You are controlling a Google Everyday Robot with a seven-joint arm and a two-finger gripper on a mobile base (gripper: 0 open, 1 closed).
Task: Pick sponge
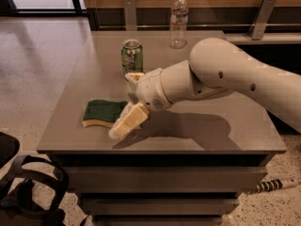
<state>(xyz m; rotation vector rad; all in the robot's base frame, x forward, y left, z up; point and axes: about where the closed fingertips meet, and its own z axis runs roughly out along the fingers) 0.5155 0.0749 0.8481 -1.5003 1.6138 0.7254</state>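
We see a large grey table filling most of the view, with a speckled floor around it. Across its right half reaches the robot's thick white arm, coming in from the right edge and bending down toward the table's front left part.

At the arm's end the gripper sits low over the table, right at the sponge's right end. Its two pale yellow fingers are spread wide apart: one slants down and left, its tip at the table surface just beside the sponge's near right corner, and the other points up near the foot of the can. We see nothing held between them.

A clear plastic bottle stands upright near the table's far edge, well apart from the gripper.

The sponge lies flat on the front left part of the table, dark green side up, with its yellow foam showing along the near edge. It rests on the table, not lifted.

A green can stands upright behind the sponge, just beyond the gripper's upper finger.
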